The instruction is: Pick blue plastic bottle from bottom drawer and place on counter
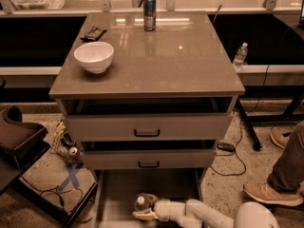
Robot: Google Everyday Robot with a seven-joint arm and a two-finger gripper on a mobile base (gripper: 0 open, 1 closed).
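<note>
The blue plastic bottle [140, 203], small and clear with a white cap, stands in the open bottom drawer [116, 194] near its front middle. My gripper [138, 207] reaches in from the lower right on its white arm [199, 213]. It is open, with one finger [148, 197] behind the bottle and the other in front, so the bottle stands between them. I cannot tell whether they touch it. The counter [161, 65] is the glossy grey-brown top above the two upper drawers.
On the counter stand a white bowl [94, 56], a dark packet [93, 33] and a blue-and-silver can [149, 13]. Another small bottle [240, 55] stands on the right ledge. A person's leg and shoe [273, 194] are at right, a brown seat [19, 137] and cables at left.
</note>
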